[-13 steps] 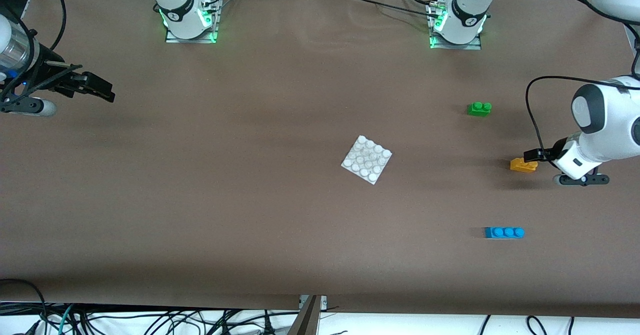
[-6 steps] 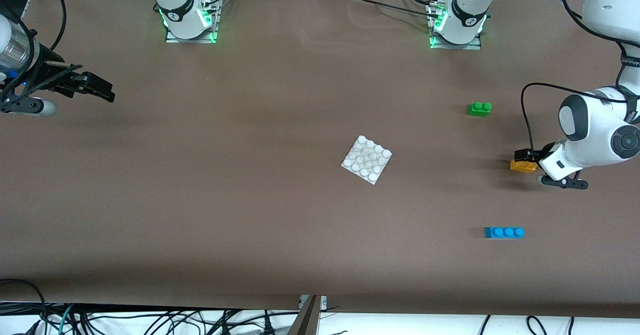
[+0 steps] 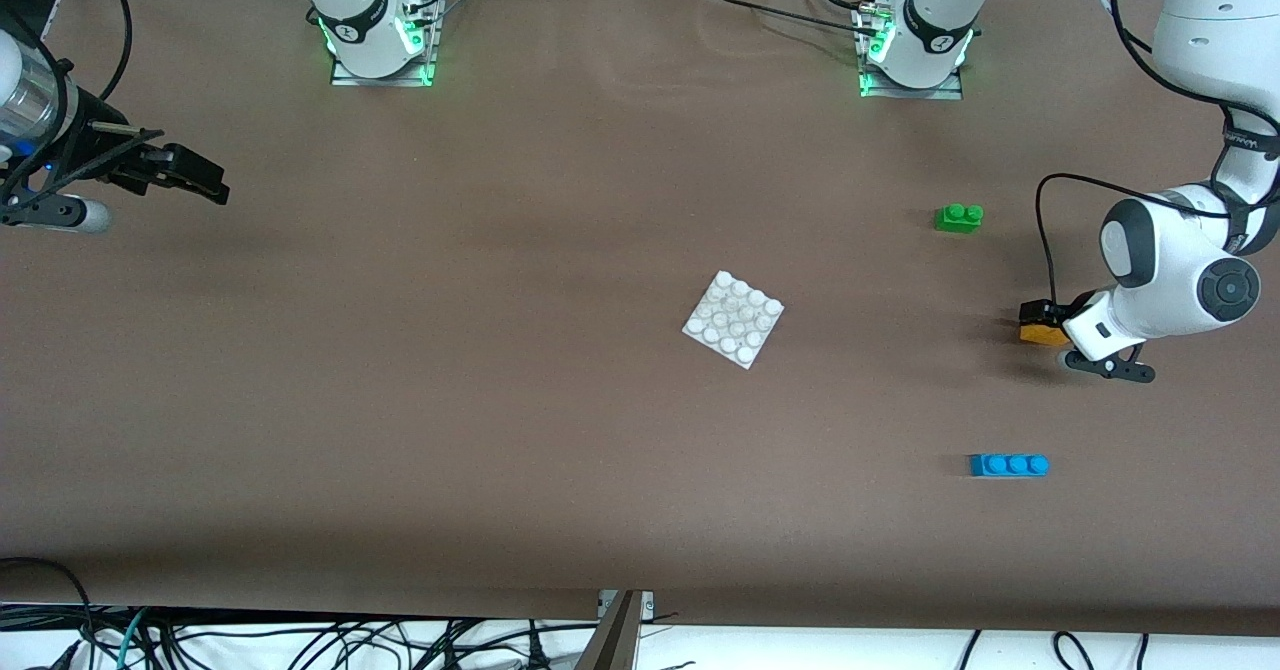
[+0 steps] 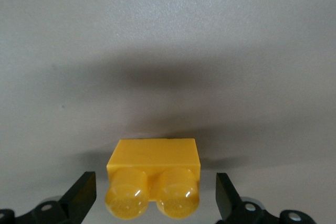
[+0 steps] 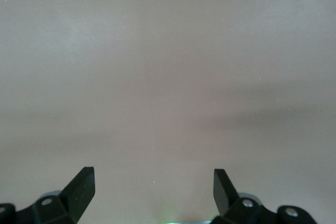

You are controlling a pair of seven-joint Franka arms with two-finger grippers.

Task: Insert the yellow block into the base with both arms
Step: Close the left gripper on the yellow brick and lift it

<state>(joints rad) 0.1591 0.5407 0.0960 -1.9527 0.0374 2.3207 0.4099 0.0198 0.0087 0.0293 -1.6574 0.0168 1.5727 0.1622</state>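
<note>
left end effector (image 4: 152,203) spread wide, straddling yellow block (image 3: 1040,333) on the surface at the left arm's end – not clamped. right end effector (image 3: 190,178) waits, fingers apart. base (image 3: 733,318) mid-surface.

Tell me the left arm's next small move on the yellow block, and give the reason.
Probably close the left gripper: its fingers stand open either side of the yellow block, which sits on the table ungripped.
</note>
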